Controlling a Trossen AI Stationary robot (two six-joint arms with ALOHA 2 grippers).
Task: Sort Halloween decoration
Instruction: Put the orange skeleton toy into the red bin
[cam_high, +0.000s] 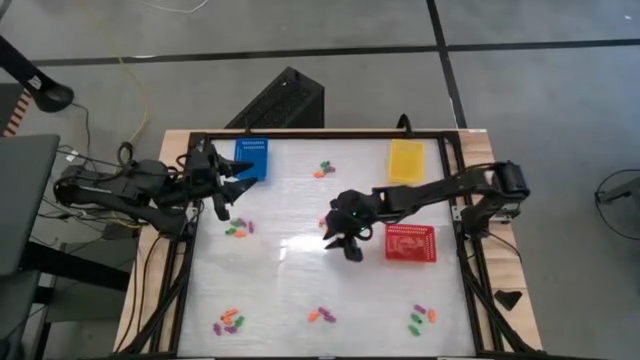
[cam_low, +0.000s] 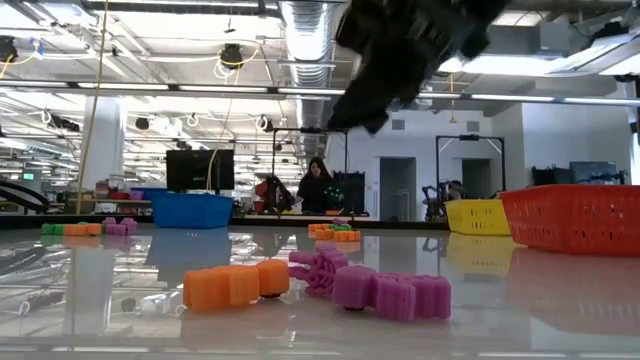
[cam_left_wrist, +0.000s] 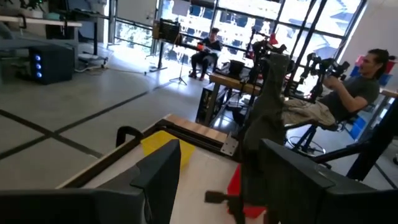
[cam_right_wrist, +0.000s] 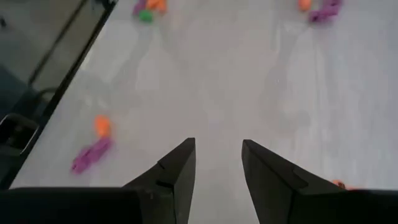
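Note:
The Halloween decoration lies in small clusters of orange, green and purple pieces on the white table: near the far edge (cam_high: 325, 170), left of centre (cam_high: 238, 229), and along the near edge (cam_high: 229, 322), (cam_high: 321, 315), (cam_high: 423, 318). In the low view an orange piece (cam_low: 235, 283) and purple pieces (cam_low: 390, 293) lie close by. My right gripper (cam_high: 340, 240) hangs open and empty above the table's middle, left of the red basket (cam_high: 411, 243); its wrist view (cam_right_wrist: 217, 168) shows bare table between the fingers. My left gripper (cam_high: 232, 185) is open and empty beside the blue basket (cam_high: 252, 157).
A yellow basket (cam_high: 407, 160) stands at the far right. A black frame (cam_high: 190, 260) borders the table. In the right wrist view a purple and orange piece (cam_right_wrist: 92, 149) lies off to one side of the fingers. People sit in the room beyond the table (cam_left_wrist: 351, 93).

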